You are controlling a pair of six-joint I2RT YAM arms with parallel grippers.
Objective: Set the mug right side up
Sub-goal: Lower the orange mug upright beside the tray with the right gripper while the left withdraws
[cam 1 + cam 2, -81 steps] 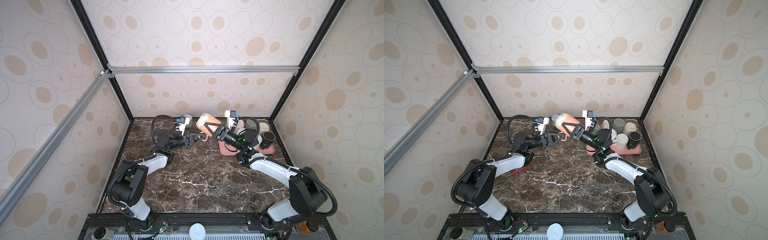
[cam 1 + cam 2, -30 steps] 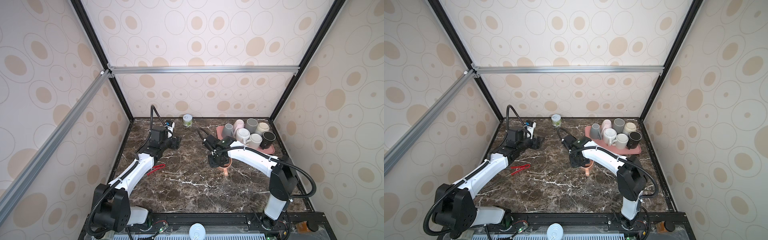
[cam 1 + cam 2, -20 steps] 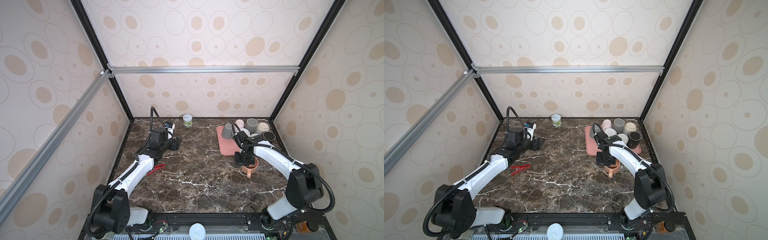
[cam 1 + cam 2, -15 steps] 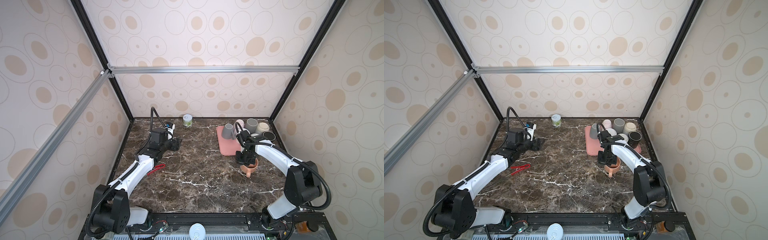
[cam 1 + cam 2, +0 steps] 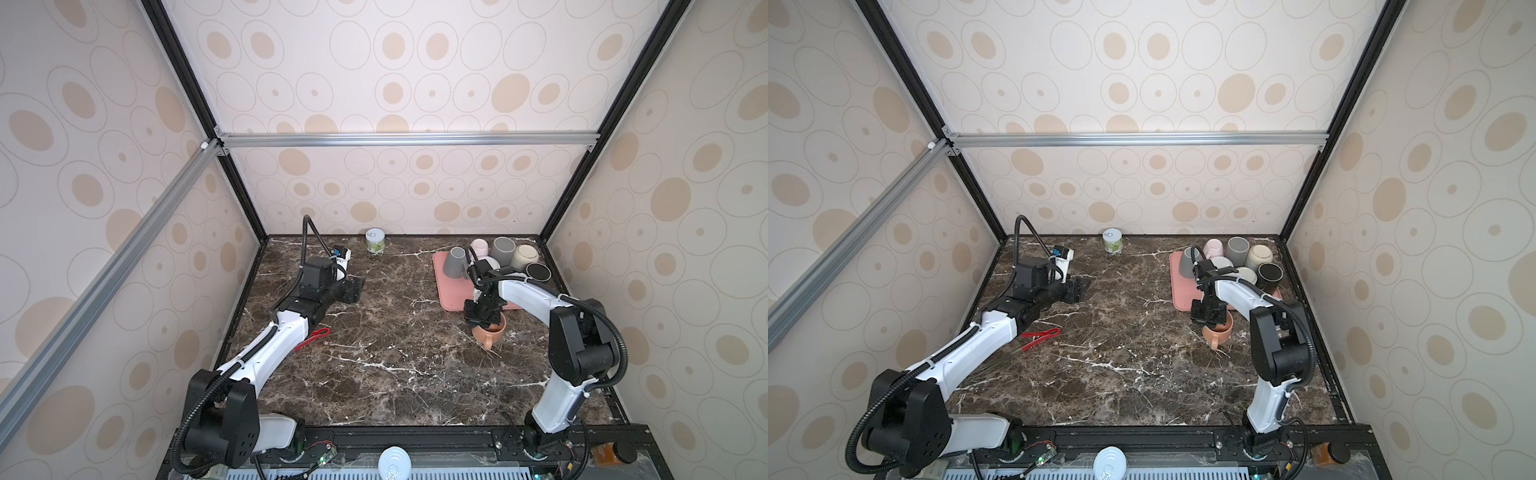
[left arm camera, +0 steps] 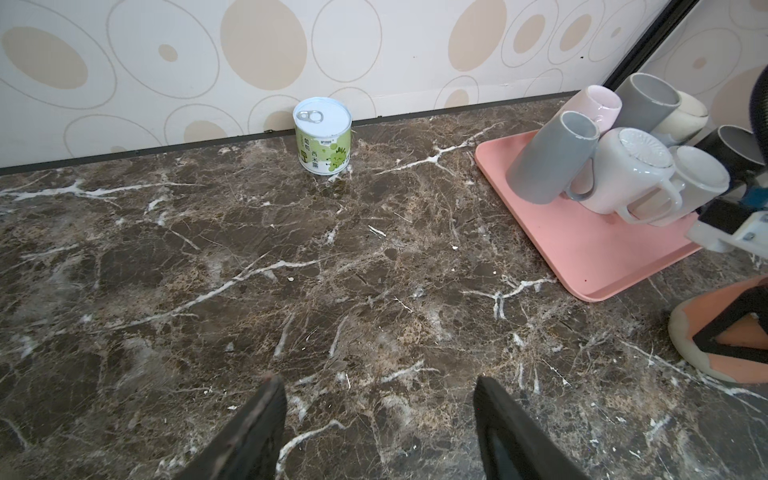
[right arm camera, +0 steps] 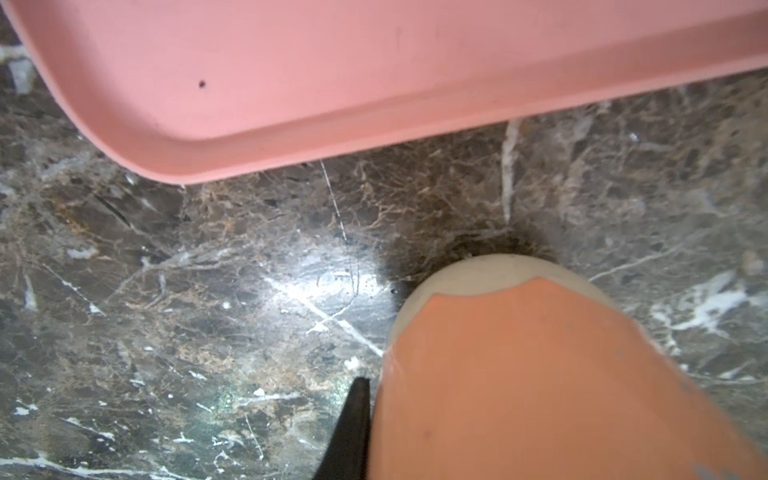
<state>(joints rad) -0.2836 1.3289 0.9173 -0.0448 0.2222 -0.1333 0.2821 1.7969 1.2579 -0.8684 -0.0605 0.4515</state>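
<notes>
Pinching the orange mug [image 5: 491, 332] by its wall with the right fingers [image 7: 353, 432], mouth-up on the surface [image 5: 395, 353]; apparently needing only release. Holding left fingers [image 6: 257, 432] spread, empty.

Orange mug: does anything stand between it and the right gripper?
Nothing visible does. The right gripper is closed on the rim wall of the orange mug, which stands mouth-up on the marble table, apart from the pink tray.
</notes>
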